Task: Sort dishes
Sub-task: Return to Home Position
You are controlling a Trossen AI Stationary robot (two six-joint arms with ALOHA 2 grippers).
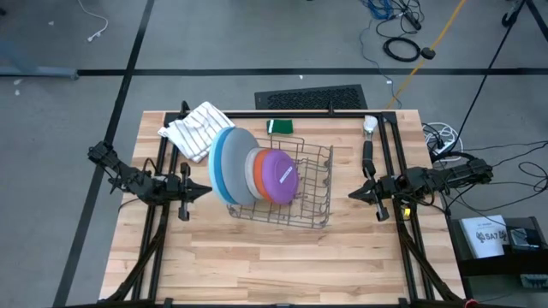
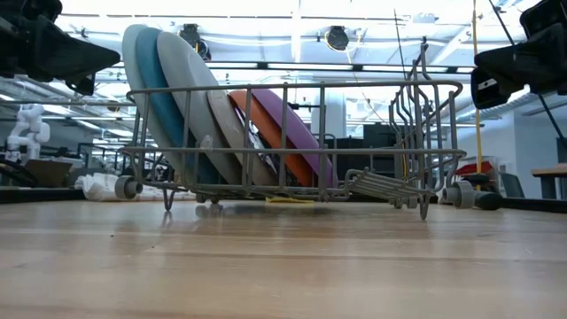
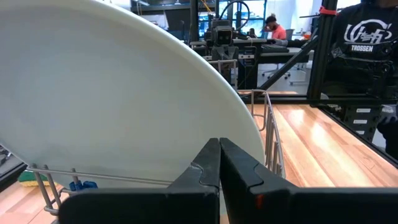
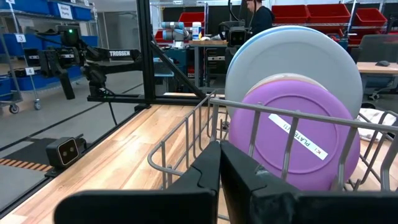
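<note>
We see the left end effector (image 3: 219, 144) closed tight; just ahead, a large pale plate (image 3: 112, 93) stands in the wire rack (image 3: 271, 146).

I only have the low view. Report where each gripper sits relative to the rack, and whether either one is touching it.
Observer: From above, the left gripper hangs to the left of the dish rack and the right gripper to its right, both clear of the wire.
Operator: Now give me their jaw state.
Observer: Each wrist view shows that arm's jaws shut together with nothing held between them.
</note>
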